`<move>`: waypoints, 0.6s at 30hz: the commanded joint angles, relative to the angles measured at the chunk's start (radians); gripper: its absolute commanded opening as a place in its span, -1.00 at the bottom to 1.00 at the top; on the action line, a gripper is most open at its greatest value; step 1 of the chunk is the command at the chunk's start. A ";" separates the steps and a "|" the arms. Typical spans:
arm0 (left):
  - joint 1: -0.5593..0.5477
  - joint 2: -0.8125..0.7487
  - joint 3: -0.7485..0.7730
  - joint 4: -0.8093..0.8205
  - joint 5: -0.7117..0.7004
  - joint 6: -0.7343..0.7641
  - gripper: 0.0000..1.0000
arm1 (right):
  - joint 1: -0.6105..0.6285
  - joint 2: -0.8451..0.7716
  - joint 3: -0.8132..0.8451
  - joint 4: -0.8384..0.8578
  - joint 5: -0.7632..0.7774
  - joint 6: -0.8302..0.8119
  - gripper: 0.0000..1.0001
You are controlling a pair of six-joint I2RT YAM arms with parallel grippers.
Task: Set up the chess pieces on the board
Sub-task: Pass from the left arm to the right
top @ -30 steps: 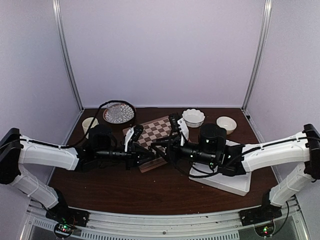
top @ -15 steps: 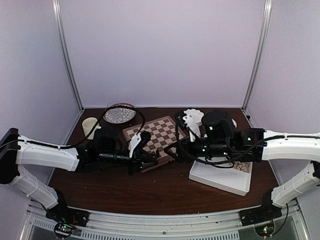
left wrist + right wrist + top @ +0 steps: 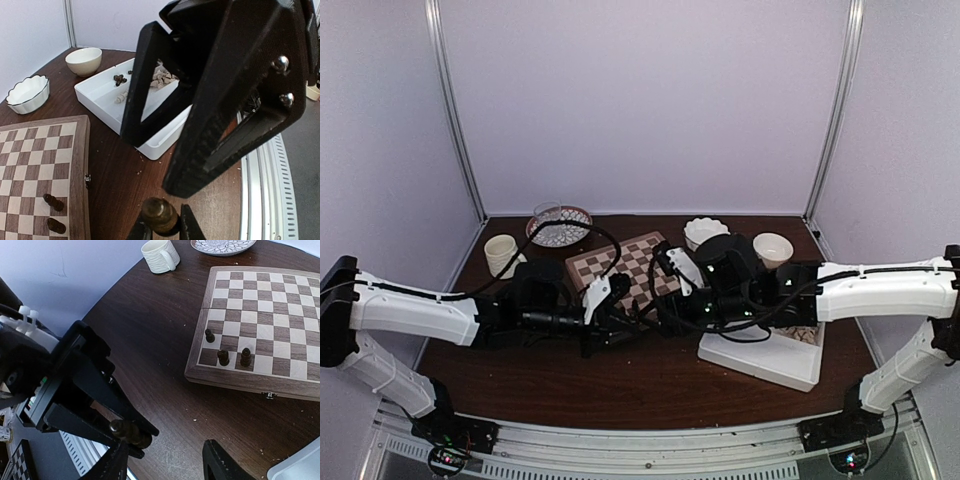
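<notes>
Clamped tight in the left tool (image 3: 161,229): one dark chess piece (image 3: 159,215), over the tabletop (image 3: 165,340) just off the board (image 3: 235,376). Facing it with fingers spread wide, holding nothing: the right tool (image 3: 166,450). Standing on squares by one board corner: three more dark pieces (image 3: 223,357); lying in the white tray (image 3: 100,95): others.

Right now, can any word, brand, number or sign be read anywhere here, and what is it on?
None: no readable text in any view. The board, white tray, cup and the dark piece in the left gripper bear no lettering.
</notes>
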 commanded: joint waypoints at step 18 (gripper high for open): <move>-0.027 0.022 0.047 -0.007 -0.034 0.040 -1.00 | 0.021 0.077 0.064 0.040 -0.016 0.023 -0.08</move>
